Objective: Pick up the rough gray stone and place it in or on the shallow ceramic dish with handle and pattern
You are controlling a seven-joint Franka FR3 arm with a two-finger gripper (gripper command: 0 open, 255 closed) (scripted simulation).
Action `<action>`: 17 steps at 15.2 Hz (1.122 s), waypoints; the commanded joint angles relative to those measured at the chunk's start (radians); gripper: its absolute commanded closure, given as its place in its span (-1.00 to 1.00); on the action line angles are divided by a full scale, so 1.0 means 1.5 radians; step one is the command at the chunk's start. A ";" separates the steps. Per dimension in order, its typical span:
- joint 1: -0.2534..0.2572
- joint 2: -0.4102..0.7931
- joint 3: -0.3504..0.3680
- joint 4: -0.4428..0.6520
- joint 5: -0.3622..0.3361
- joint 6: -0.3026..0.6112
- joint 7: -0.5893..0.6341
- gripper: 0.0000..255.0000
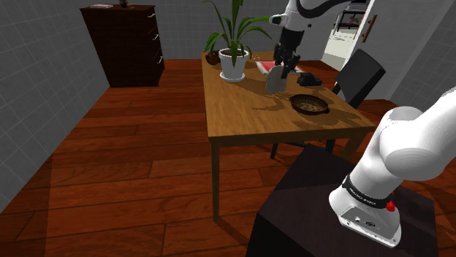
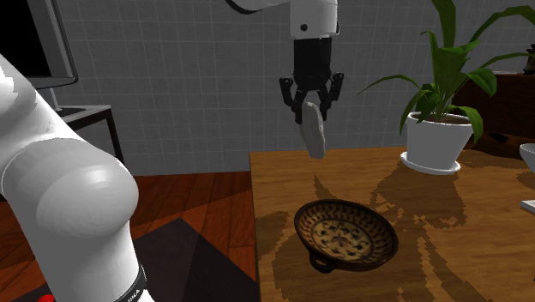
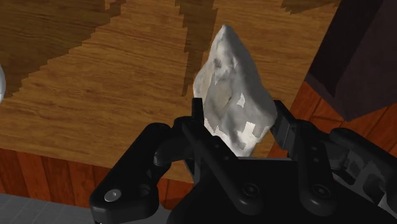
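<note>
Wrist view: the hand clasps the stone, held clear above the tabletop; the dish lies lower, out of view.

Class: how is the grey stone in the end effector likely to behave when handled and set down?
The stone is probably rigid: its faceted shape shows no sag in the end effector. Clasped at one end with its long tapered body hanging free, it might pivot if bumped. In the shallow dish, it would likely tip onto a side rather than roll.
</note>
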 commanded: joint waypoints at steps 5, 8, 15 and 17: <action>-0.047 -0.073 -0.053 -0.035 -0.042 -0.030 -0.076 1.00; -0.070 -0.100 -0.082 -0.041 -0.063 -0.046 -0.118 1.00; -0.101 -0.126 -0.132 -0.063 -0.096 -0.041 -0.177 1.00; -0.102 -0.125 -0.137 -0.079 -0.100 -0.023 -0.177 1.00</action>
